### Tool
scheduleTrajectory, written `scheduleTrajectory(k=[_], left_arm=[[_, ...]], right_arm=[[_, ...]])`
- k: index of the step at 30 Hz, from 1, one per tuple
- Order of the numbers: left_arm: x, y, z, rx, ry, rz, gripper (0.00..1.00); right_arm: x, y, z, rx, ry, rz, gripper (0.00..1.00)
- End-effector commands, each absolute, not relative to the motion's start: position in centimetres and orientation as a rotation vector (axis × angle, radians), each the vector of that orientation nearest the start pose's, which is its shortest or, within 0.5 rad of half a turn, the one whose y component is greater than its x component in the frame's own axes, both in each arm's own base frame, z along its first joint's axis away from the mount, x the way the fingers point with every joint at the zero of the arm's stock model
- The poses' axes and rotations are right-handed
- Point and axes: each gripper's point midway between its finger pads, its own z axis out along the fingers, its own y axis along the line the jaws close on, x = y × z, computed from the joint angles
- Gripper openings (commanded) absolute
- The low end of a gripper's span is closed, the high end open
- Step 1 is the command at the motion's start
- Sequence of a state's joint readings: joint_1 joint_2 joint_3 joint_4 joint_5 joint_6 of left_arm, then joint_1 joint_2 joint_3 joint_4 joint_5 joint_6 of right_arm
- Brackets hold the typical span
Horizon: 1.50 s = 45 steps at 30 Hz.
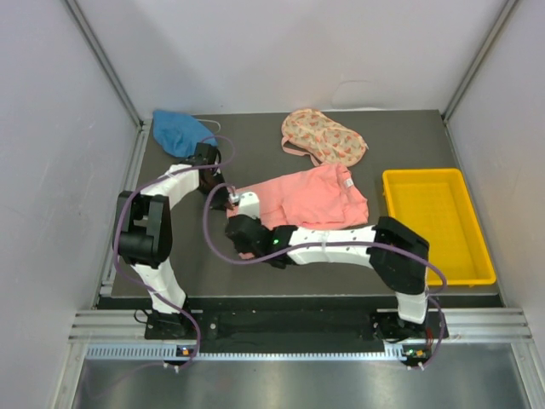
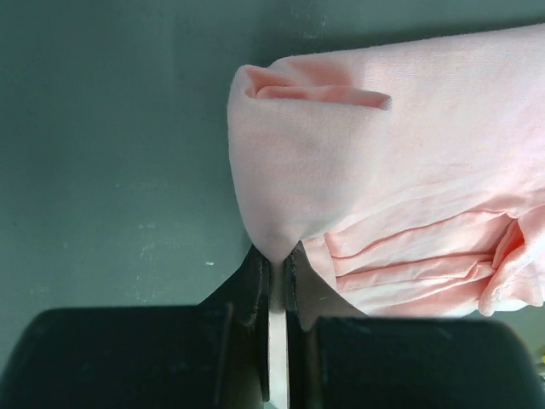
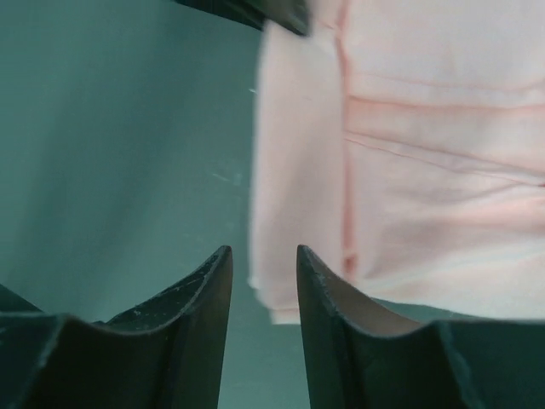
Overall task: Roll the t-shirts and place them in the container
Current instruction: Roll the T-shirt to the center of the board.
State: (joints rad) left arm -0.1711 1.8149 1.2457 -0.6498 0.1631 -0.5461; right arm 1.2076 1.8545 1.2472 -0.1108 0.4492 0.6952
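Starting roll of pink tee [image 1: 317, 198].
My left end effector [image 2: 277, 260] clamps its edge; right end effector [image 3: 264, 268] apart, empty, should grip alongside next.

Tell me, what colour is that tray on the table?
The tray is yellow, clearest in the top view.

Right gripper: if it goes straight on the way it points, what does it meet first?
Most likely the edge of the salmon-pink t-shirt, lying just ahead of the right gripper. Depth is unclear, so it could reach the table first.
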Motion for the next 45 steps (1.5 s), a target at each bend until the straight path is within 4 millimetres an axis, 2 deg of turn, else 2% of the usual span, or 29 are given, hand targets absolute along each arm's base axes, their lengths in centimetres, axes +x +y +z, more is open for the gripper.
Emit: scheduleTrajectory(k=[1, 2, 3, 4, 7, 8, 9, 10, 11, 12, 15, 24, 30, 37, 40, 43, 44, 45], left_arm=[[36.8, -11.1, 6.5, -0.473, 2.767, -0.400, 0.01], [36.8, -11.1, 6.6, -0.472, 2.766, -0.401, 0.01], [36.8, -11.1, 6.6, -0.470, 2.770, -0.401, 0.01], [36.8, -11.2, 6.6, -0.468, 2.774, -0.406, 0.01], [36.7, -11.2, 6.6, -0.465, 2.782, -0.409, 0.00], [36.7, -11.2, 6.7, -0.464, 2.785, -0.407, 0.00], [36.7, -11.2, 6.7, -0.466, 2.785, -0.408, 0.00], [36.6, -11.2, 6.6, -0.467, 2.788, -0.405, 0.01], [36.7, -11.2, 6.7, -0.464, 2.787, -0.405, 0.01], [36.7, -11.2, 6.7, -0.465, 2.788, -0.404, 0.00], [36.6, -11.1, 6.5, -0.464, 2.792, -0.400, 0.00], [36.5, -11.2, 6.3, -0.470, 2.798, -0.401, 0.00], [36.5, -11.2, 6.4, -0.474, 2.796, -0.402, 0.00], [36.5, -11.1, 6.3, -0.474, 2.796, -0.400, 0.00], [36.4, -11.2, 6.3, -0.474, 2.796, -0.402, 0.00], [36.4, -11.1, 6.3, -0.479, 2.795, -0.396, 0.00], [36.4, -11.0, 6.2, -0.478, 2.795, -0.394, 0.00], [36.3, -11.0, 6.2, -0.481, 2.798, -0.393, 0.00]], right_arm=[[22.1, 46.0, 10.7, -0.471, 2.116, 0.203, 0.37], [22.0, 45.5, 10.3, -0.519, 2.114, 0.118, 0.37], [22.4, 46.0, 11.3, -0.511, 2.089, 0.093, 0.41], [22.1, 46.2, 10.0, -0.546, 2.094, 0.046, 0.42], [22.3, 46.6, 9.7, -0.595, 2.080, -0.020, 0.44], [22.3, 46.5, 8.4, -0.630, 2.086, -0.068, 0.44], [22.6, 46.5, 9.0, -0.633, 2.073, -0.103, 0.44], [22.6, 46.4, 8.7, -0.654, 2.066, -0.136, 0.45], [22.5, 46.4, 7.4, -0.691, 2.064, -0.190, 0.45], [22.8, 46.4, 8.3, -0.689, 2.042, -0.226, 0.45], [22.7, 46.8, 7.8, -0.737, 1.994, -0.301, 0.49], [22.8, 47.3, 6.8, -0.811, 1.944, -0.382, 0.53], [22.8, 47.3, 5.1, -0.859, 1.944, -0.428, 0.54], [23.0, 47.2, 4.3, -0.881, 1.931, -0.472, 0.56], [23.2, 46.7, 4.1, -0.880, 1.912, -0.520, 0.47], [23.3, 46.7, 4.3, -0.846, 1.919, -0.516, 0.35], [23.2, 46.5, 4.1, -0.843, 1.931, -0.506, 0.28], [23.3, 46.6, 4.9, -0.819, 1.940, -0.475, 0.25]])
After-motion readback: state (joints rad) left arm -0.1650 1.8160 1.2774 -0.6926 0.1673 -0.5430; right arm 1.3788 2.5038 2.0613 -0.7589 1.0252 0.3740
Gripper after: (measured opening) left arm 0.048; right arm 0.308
